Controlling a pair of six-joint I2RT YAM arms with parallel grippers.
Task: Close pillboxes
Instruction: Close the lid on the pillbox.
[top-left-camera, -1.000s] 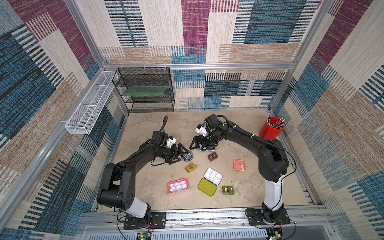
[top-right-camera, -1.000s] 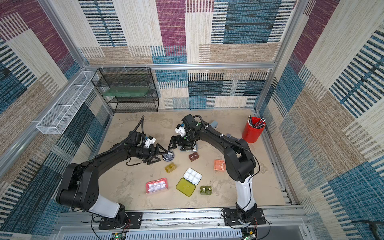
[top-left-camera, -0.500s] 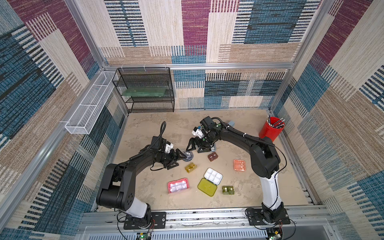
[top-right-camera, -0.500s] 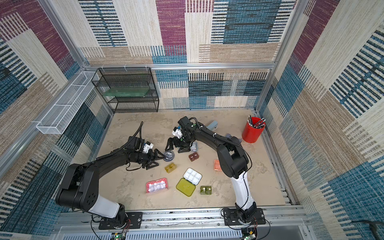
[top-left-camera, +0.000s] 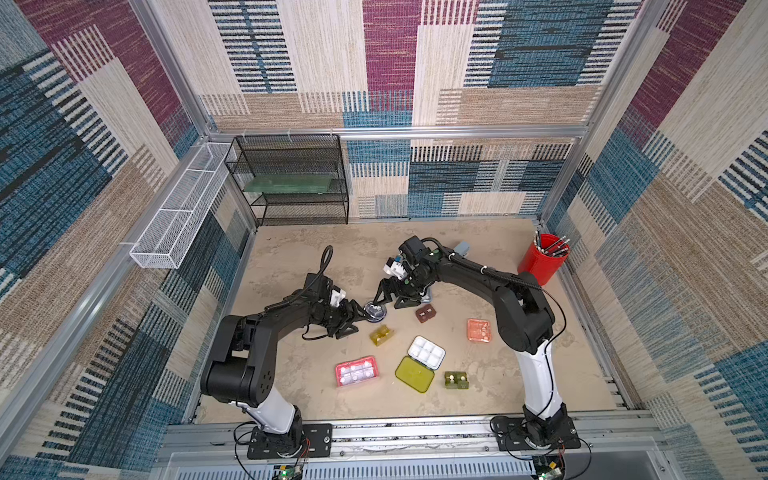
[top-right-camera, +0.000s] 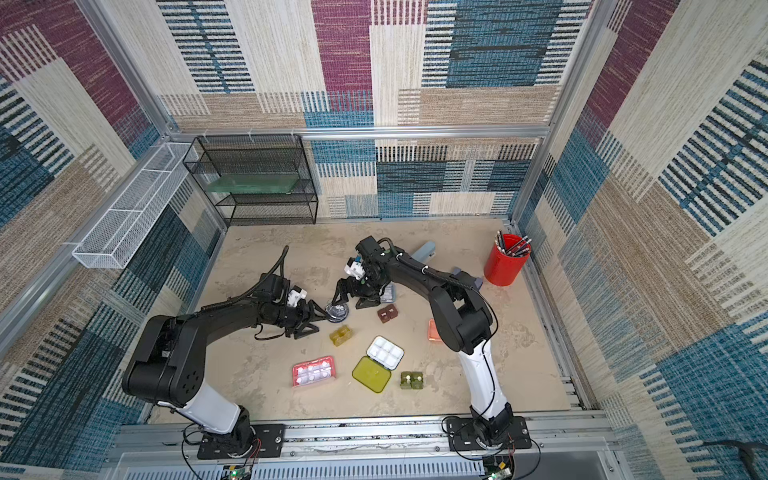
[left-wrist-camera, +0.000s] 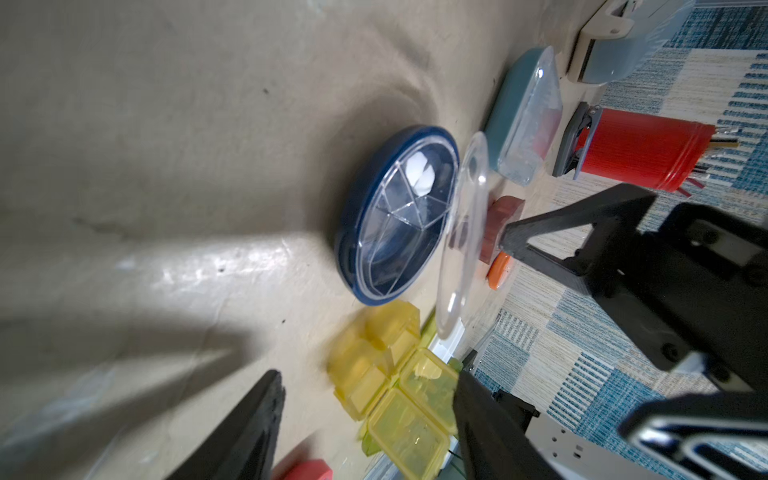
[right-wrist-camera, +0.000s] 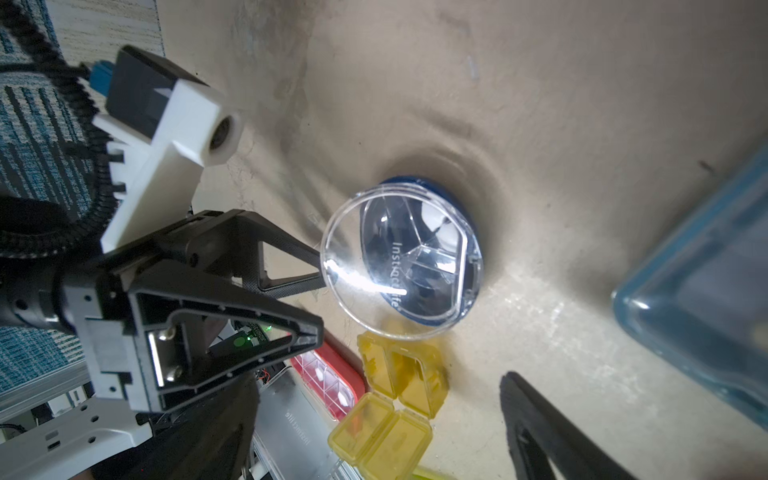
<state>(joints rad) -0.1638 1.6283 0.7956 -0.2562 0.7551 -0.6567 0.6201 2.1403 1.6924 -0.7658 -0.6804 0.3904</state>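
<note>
Round pillbox (top-left-camera: 375, 311) lies on the table (top-left-camera: 291, 257) in both top views, between left hand (top-left-camera: 357, 322) and right hand (top-left-camera: 390, 303), both spread, gripping nothing. Left wrist: its clear lid (left-wrist-camera: 461, 232) stands half-raised, thin, probably light and slippery. Right wrist: better to press its flat face, not the rim.

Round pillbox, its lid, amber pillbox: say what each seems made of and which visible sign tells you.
Round pillbox base: likely glossy dark-blue opaque plastic; its rim looks smooth. Lid: clear hard plastic, probably; the compartments show through it, with bright glare. Amber pillbox: translucent yellow plastic, seemingly; light glows through its walls.
</note>
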